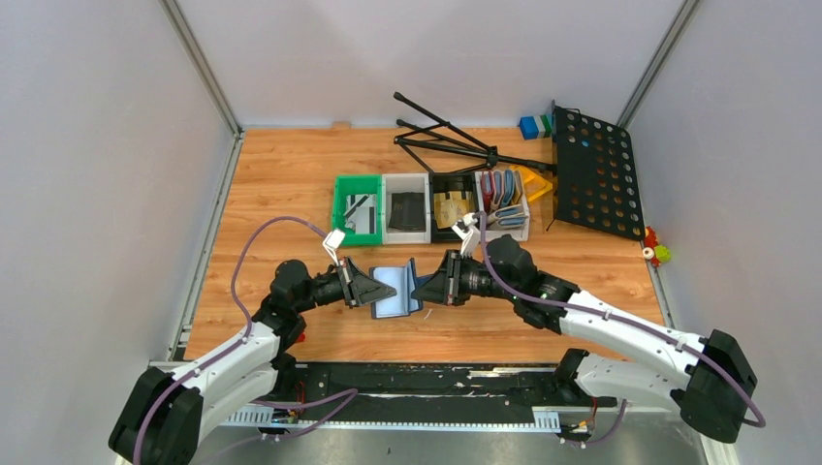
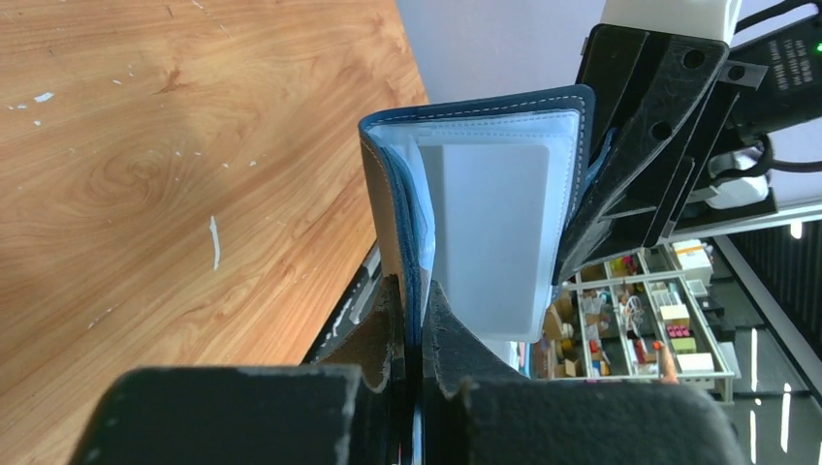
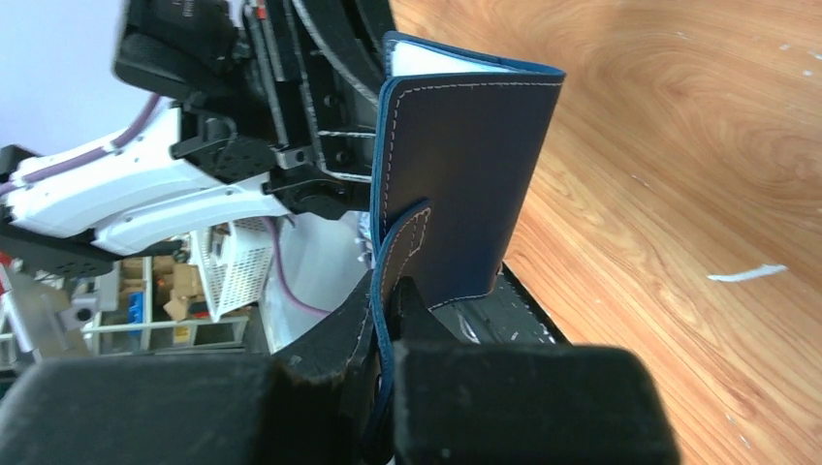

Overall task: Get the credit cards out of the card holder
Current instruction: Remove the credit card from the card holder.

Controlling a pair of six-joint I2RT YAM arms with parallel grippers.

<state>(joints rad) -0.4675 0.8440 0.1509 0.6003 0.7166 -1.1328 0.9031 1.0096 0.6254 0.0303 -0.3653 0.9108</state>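
The navy-blue card holder [image 1: 396,292] is held above the table between both grippers, half open, pale blue-grey inside facing up. My left gripper [image 1: 377,293] is shut on the edge of its left flap [image 2: 415,308]. The pale pocketed inside [image 2: 490,228] shows a light rectangle; I cannot tell whether it is a card. My right gripper [image 1: 420,289] is shut on the right flap by the clasp tab [image 3: 388,300]; the navy outer face [image 3: 470,184] shows in the middle of that view. Credit cards lie in the back bins: silver-grey [image 1: 361,215], dark [image 1: 407,209], tan-gold [image 1: 449,208].
A row of bins stands behind the grippers: green [image 1: 339,208], white [image 1: 387,208], black [image 1: 452,182], and a white one [image 1: 523,231] holding red, blue and grey holders upright. A folded black music stand [image 1: 591,170] lies at the back right, with small toys [image 1: 655,250] beside it.
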